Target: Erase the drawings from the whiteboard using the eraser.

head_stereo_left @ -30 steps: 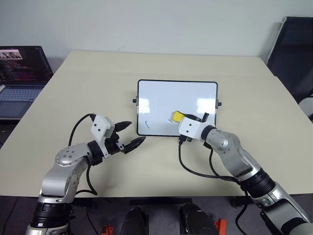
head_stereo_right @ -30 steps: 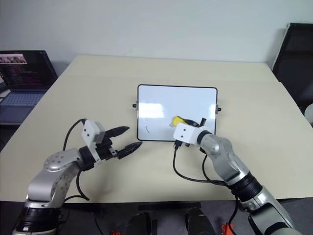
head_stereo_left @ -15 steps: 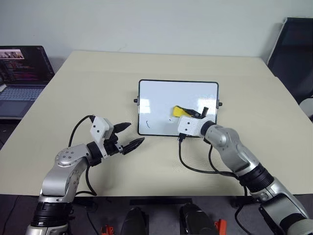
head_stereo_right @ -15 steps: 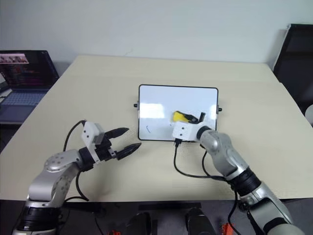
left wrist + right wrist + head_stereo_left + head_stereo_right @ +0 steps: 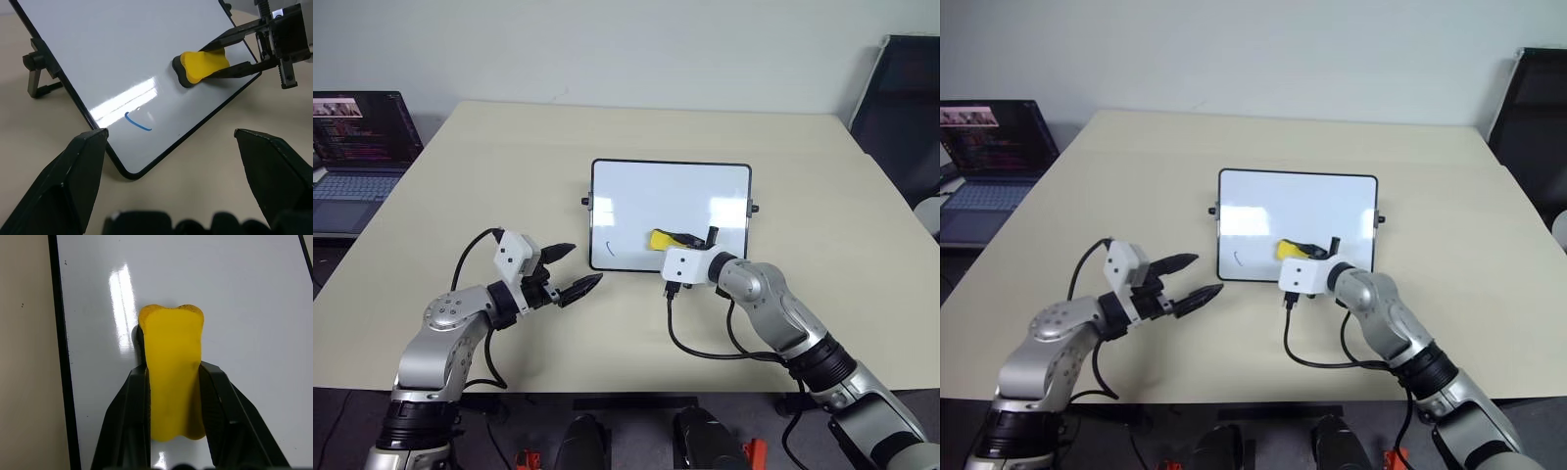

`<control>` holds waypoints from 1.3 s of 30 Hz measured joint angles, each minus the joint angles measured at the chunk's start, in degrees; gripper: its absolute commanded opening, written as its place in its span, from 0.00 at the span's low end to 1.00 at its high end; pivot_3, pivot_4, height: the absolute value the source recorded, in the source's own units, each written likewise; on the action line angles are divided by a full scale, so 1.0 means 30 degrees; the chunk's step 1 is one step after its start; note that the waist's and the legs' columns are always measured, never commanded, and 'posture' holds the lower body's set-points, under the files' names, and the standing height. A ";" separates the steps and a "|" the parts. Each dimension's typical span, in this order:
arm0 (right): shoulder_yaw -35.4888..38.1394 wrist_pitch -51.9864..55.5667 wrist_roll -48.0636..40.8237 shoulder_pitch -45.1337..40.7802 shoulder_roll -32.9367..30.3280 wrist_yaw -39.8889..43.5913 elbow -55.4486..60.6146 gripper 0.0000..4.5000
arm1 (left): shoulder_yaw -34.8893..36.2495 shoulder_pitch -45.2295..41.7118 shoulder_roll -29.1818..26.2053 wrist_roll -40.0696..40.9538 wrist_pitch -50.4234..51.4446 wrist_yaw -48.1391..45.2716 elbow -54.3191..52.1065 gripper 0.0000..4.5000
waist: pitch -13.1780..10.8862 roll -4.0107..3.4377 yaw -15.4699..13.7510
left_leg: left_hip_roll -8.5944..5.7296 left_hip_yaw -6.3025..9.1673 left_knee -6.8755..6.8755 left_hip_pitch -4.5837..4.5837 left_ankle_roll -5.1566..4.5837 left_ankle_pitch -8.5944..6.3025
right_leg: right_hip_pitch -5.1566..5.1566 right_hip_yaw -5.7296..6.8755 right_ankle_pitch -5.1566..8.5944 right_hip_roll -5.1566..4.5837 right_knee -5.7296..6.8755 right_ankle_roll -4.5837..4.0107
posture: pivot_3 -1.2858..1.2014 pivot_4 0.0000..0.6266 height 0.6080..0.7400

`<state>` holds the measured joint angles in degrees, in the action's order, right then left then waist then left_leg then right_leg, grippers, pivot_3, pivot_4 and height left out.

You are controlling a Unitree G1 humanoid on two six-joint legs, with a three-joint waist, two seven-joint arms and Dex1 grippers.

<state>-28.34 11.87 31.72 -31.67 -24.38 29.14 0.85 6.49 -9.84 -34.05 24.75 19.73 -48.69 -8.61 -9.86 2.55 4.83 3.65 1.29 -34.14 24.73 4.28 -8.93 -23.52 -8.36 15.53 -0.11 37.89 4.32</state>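
**Kid:** Yellow eraser (image 5: pixel 172 382), who has it?

**Friend:** The right gripper (image 5: pixel 690 239) does. Its two black fingers are squeezed tight on the eraser's sides. The eraser's dark bottom sits on the whiteboard (image 5: pixel 636 196), down in the lower middle part.

**Kid:** What about the other one?

**Friend:** The left gripper (image 5: pixel 573 270) has nothing in it. Its fingers are spread wide apart. It hangs over the table (image 5: pixel 509 147), near the board's lower left corner but not touching.

**Kid:** How many drawings can you count?

**Friend:** One that I can see. It is a little blue curve (image 5: pixel 138 122), close to the board's bottom edge, left of the eraser and apart from it.

**Kid:** Is there room to rub around?

**Friend:** Yes. White space lies all above the eraser and on both sides. The bottom black frame is near it.

**Kid:** Count the rest!

**Friend:** One board, one eraser, two grippers, and one laptop (image 5: pixel 357 147) far off at the table's left edge.
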 measured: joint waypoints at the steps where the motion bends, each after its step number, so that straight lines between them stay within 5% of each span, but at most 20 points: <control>1: 0.0025 -0.0055 -0.0003 0.0000 -0.0043 0.0178 0.0035 0.23 | -0.0013 -0.0008 0.0010 0.0000 0.0042 0.0081 -0.0034 1.00 | 0.0000 0.0000 -0.0001 | 0.0000 -0.0001 0.0000 0.0000 0.0000 0.0000 | 0.0001 -0.0002 0.0000 0.0000 -0.0001 0.0000 | 0.52 0.24 1.00; 10: 0.2035 0.1968 -0.2068 0.1201 0.1956 0.0329 0.1004 0.23 | -0.0149 -0.0190 0.0174 0.0111 0.1207 0.1111 -0.1528 1.00 | -0.0007 -0.0010 0.0010 | 0.0005 0.0006 0.0008 0.0003 0.0000 0.0000 | -0.0003 0.0005 0.0002 0.0010 0.0011 0.0005 | 0.52 0.24 1.00; 17: 0.5003 0.4875 -0.6042 0.3580 0.3115 0.1326 0.6052 0.23 | 0.0959 0.0900 0.0100 0.0535 0.1593 0.1823 -0.1580 1.00 | -0.0010 -0.0013 -0.0008 | 0.0008 0.0013 0.0056 0.0021 0.0011 -0.0009 | -0.0016 0.0017 0.0042 0.0009 -0.0002 0.0014 | 0.52 0.24 1.00; 30: 0.7010 0.8624 -1.1184 0.8722 -0.0463 0.4071 1.1654 0.23 | 0.2812 0.2907 0.0003 0.0361 -0.0612 0.1376 -0.0018 1.00 | -0.0009 -0.0008 0.0011 | 0.0006 0.0002 0.0044 0.0010 0.0016 -0.0012 | -0.0033 0.0015 0.0039 -0.0018 -0.0034 -0.0016 | 0.52 0.24 1.00; 39: 0.4683 0.7188 -0.9557 0.6076 -0.1114 0.2712 1.0063 0.23 | 0.3007 0.2856 -0.0014 0.0310 -0.1439 0.0986 0.0754 1.00 | -0.0011 -0.0002 0.0022 | 0.0005 -0.0010 0.0048 0.0019 0.0016 -0.0012 | -0.0138 0.0014 0.0037 -0.0019 -0.0042 -0.0018 | 0.52 0.24 1.00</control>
<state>-14.29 33.44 3.05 -13.44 -27.72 37.28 31.04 15.51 -1.27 -34.09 25.68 15.42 -45.73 -6.35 -9.89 2.55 4.89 3.67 1.27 -34.00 24.79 4.33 -8.97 -23.93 -8.31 15.64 -0.16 37.76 4.27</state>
